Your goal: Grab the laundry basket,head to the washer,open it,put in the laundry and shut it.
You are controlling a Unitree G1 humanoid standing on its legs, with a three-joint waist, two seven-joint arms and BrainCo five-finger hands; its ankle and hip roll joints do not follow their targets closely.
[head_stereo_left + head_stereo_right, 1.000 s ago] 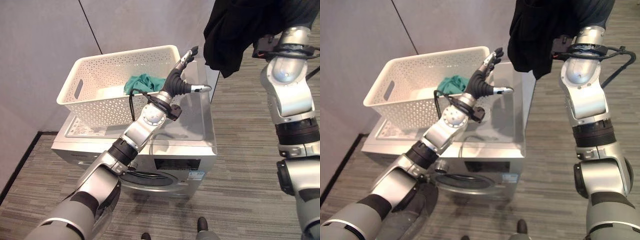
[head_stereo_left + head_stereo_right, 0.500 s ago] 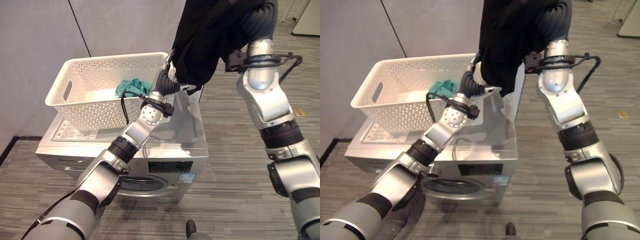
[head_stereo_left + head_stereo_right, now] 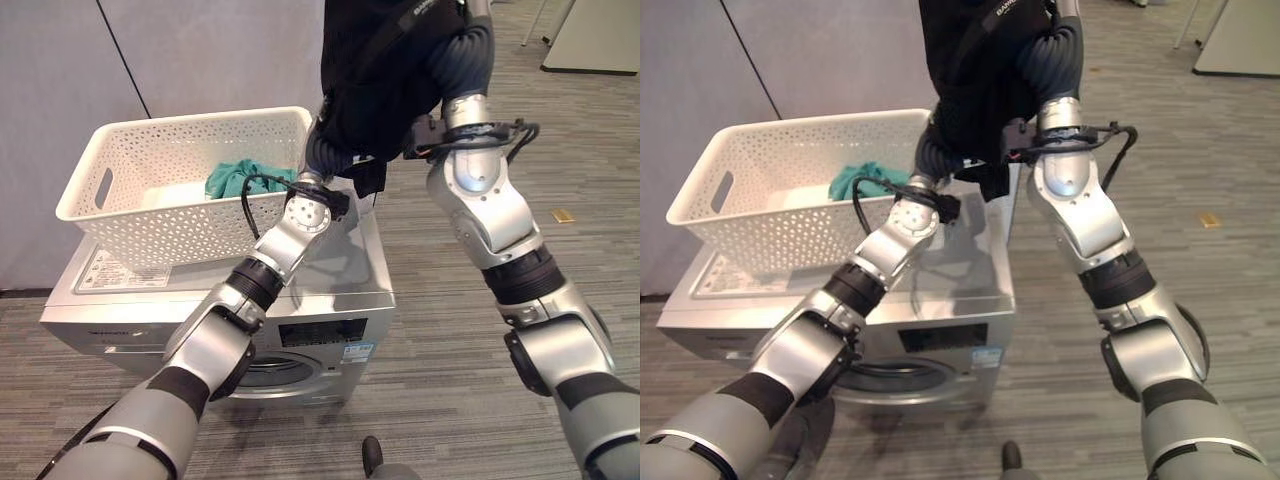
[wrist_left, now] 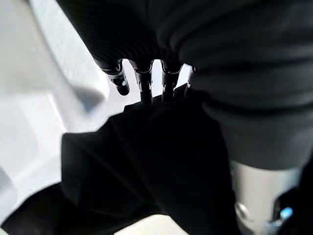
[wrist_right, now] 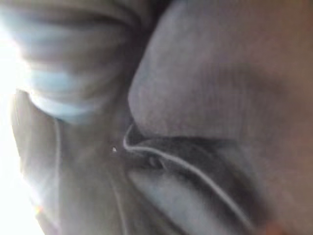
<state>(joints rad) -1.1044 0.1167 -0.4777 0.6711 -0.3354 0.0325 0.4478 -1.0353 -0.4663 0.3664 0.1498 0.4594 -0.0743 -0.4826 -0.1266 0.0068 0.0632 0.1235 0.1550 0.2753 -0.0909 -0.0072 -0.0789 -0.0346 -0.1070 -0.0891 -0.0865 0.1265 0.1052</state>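
One white basket [image 3: 180,190] on one washer [image 3: 330,275], one teal cloth [image 3: 235,178] inside, left hand [image 4: 146,83] straight-fingered against one raised black garment [image 3: 385,70], right hand's grip hidden.

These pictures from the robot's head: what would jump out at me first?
A black garment hangs high above the washer, with both arms reaching up into it and the left hand pressed against its folds. Beside it, a white perforated laundry basket sits on the washer top, holding a teal cloth.

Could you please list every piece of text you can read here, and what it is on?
Nothing can be read clearly.
White lettering on the black garment: too small to read.
Label on the washer top: blurred.
Sticker on the washer front: too small to read.
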